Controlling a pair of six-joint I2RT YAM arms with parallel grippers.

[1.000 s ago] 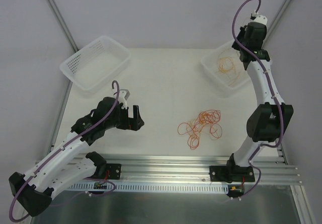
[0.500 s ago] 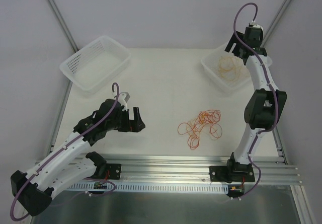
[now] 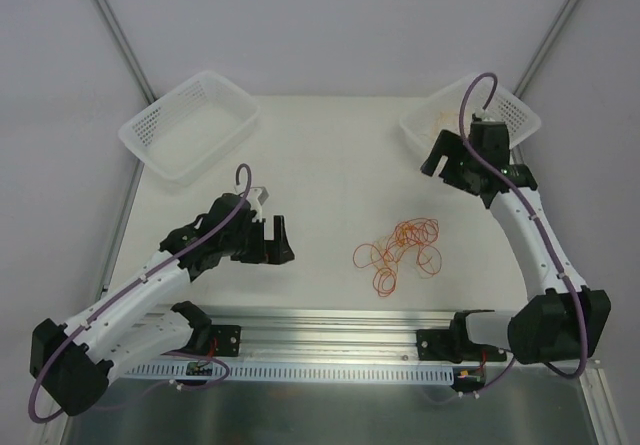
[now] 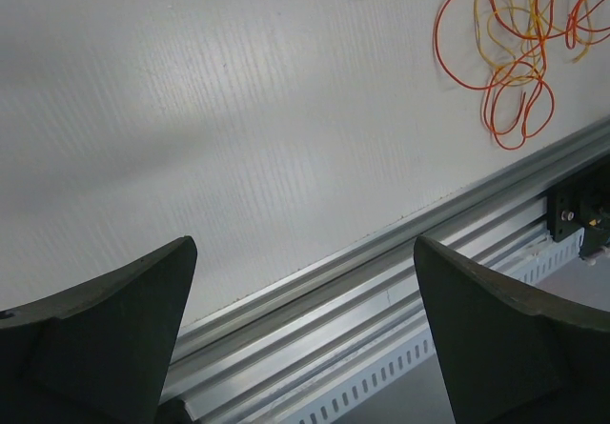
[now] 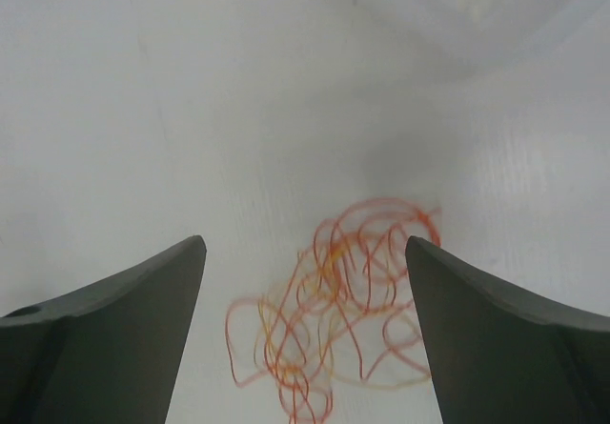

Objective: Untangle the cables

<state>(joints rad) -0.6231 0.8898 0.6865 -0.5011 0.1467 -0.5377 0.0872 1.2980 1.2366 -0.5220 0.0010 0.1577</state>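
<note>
A tangle of thin red and orange-yellow cables lies on the white table, right of centre. It shows blurred between my right fingers in the right wrist view, and at the top right of the left wrist view. My right gripper hovers open above and beyond the tangle, holding nothing. My left gripper is open and empty, well to the left of the tangle, near the table's front rail. A few orange strands show in the right bin, mostly hidden by the right arm.
A white bin stands at the back left, and another at the back right. An aluminium rail runs along the table's near edge. Grey frame posts rise at both back corners.
My right arm has swung from above the right bin down toward the table's middle, short of the tangle. My left gripper has crept a little to the right.
</note>
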